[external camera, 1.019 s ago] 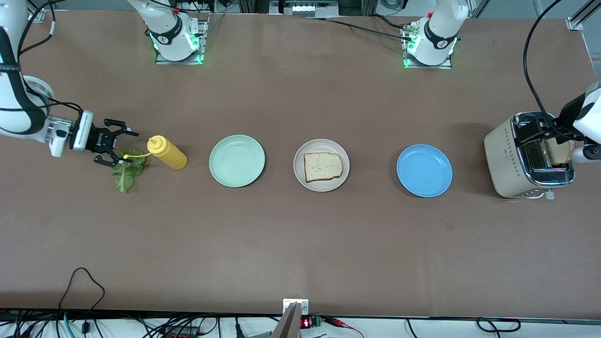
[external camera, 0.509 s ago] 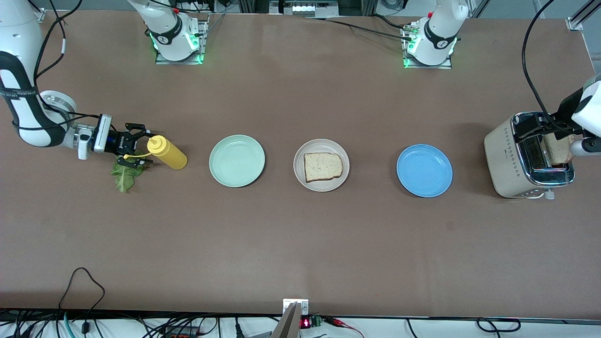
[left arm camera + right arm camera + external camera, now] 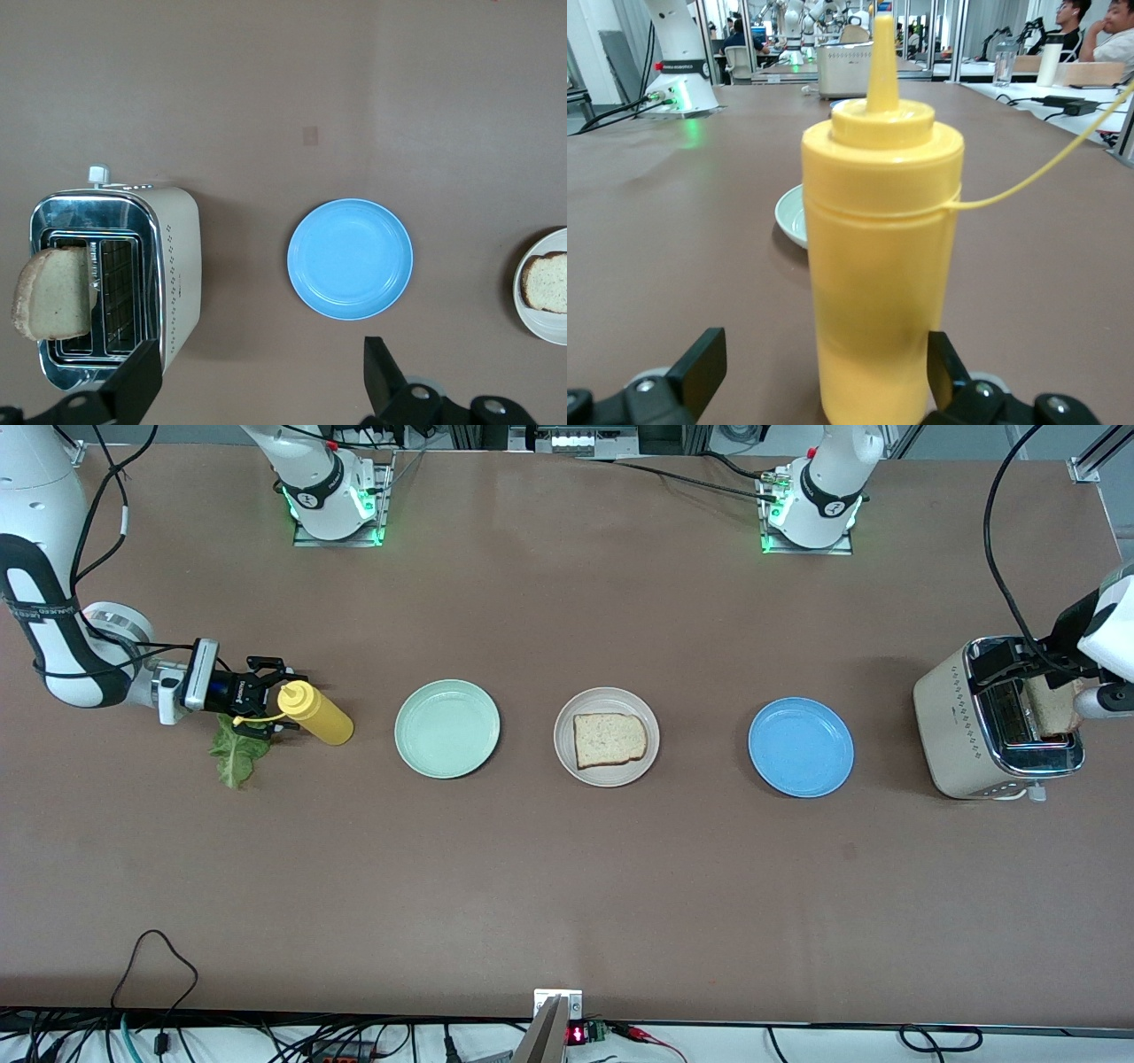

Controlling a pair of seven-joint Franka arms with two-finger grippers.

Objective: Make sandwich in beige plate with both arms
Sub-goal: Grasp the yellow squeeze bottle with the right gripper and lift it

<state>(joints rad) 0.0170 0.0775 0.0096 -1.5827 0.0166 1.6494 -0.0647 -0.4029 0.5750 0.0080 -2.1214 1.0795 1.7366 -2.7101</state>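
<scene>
One toast slice (image 3: pixel 609 740) is seen on the beige plate (image 3: pixel 567 726). The right claw (image 3: pixel 266 695) is spread around the yellow bottle (image 3: pixel 315 713); the left claw (image 3: pixel 257 376) is spread above the toaster (image 3: pixel 961 726).

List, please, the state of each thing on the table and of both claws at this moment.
Beige plate: holds one bread slice.
Mint green plate: empty.
Blue plate: empty.
Toaster: a toast slice sticks up from a slot.
Yellow bottle: upright, uncapped.
Lettuce leaf: flat on the table.
Right claw: open around the bottle.
Left claw: open above the toaster.
</scene>
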